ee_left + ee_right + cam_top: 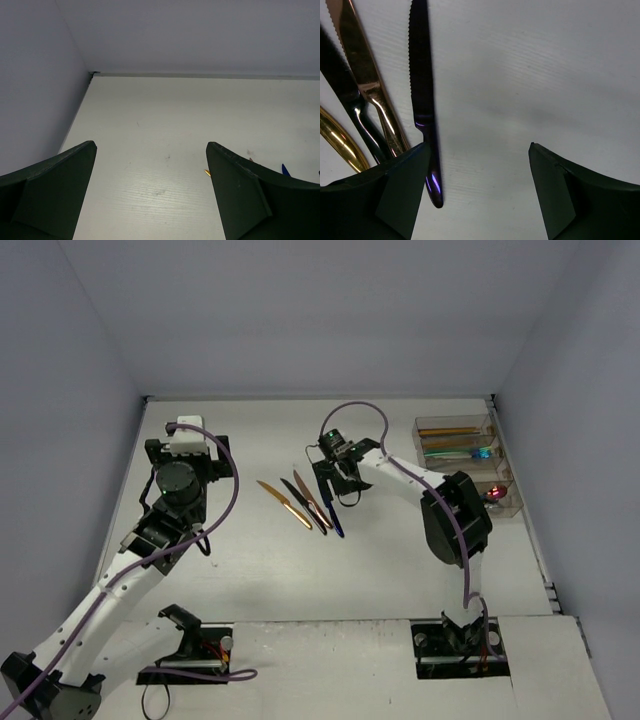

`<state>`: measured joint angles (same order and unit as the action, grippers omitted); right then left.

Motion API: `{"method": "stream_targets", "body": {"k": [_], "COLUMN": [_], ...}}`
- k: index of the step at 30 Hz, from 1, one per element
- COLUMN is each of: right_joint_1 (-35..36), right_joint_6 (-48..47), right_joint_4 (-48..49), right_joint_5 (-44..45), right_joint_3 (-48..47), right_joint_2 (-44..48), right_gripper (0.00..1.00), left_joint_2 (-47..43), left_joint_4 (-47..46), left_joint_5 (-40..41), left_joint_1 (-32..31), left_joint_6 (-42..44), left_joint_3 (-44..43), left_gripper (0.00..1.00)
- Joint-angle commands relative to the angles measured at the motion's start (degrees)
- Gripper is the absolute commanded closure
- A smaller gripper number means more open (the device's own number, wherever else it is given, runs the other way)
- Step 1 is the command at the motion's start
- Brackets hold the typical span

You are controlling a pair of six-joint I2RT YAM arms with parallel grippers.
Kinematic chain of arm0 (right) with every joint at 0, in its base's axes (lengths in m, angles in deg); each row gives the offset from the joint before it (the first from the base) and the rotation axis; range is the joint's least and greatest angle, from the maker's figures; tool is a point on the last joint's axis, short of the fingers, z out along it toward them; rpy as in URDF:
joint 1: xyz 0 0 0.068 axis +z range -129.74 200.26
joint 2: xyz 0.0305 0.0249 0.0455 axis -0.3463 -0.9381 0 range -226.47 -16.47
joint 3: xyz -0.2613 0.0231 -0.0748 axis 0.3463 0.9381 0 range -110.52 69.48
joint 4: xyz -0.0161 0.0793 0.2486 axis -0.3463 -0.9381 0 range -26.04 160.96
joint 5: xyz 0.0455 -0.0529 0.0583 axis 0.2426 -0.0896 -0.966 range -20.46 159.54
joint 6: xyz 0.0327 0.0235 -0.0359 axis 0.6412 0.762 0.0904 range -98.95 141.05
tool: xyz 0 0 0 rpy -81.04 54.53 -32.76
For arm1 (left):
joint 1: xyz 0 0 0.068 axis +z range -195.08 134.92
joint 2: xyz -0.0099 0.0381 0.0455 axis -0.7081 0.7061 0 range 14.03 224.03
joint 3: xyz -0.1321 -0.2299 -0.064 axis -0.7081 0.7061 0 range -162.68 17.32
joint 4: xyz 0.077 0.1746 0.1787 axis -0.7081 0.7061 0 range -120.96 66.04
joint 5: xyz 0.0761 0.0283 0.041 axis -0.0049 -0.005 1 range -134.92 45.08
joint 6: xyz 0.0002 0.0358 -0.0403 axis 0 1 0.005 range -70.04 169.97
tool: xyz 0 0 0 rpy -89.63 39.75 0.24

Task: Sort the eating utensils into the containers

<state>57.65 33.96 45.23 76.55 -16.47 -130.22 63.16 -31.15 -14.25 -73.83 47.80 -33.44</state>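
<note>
We found the right gripper (479, 152) released, jaws wide, grasping nothing. The blue-purple knife (421, 90) lay at the left of the wrist frame, its handle just beside the frame-left finger (395, 190).

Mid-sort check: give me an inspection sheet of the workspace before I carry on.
Surface: white table, faint scuffs.
Job's things: four lie loose mid-table: gold knife, dark knife, copper knife, blue-purple knife; containers at far right hold several utensils.
Clutter: nothing seen.
Grippers: left gripper open over bare table; right gripper open, low by the blue-purple knife's handle, holding nothing.
Cables: purple cables run along both arms.
Surroundings: plain pale walls on three sides.
</note>
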Motion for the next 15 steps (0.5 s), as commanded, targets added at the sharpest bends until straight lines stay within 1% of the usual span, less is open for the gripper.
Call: {"method": "stream_targets", "body": {"k": [1,7,15], "right_joint_1": [2.5,3.0,3.3], "right_joint_6": [-0.3,0.0,0.2], "right_joint_4": [-3.8,-3.8,-4.1], "right_joint_5": [-1.0,-2.3,-3.4], "right_joint_3": [-4.8,-5.5,-4.3], "right_joint_2": [-3.4,-5.9,-7.7], "right_gripper": [0.28,0.35,0.49], "left_joint_2": [-0.3,-0.4,-0.5], "left_joint_4": [-3.1,-3.1,-3.0], "left_joint_5": [-0.2,-0.3,-0.3], "left_joint_1": [0.3,0.4,0.4], "left_joint_6": [-0.6,-0.6,-0.4], "left_joint_3": [-1.9,-1.8,-1.8], "left_gripper": [0.10,0.10,0.10]}}
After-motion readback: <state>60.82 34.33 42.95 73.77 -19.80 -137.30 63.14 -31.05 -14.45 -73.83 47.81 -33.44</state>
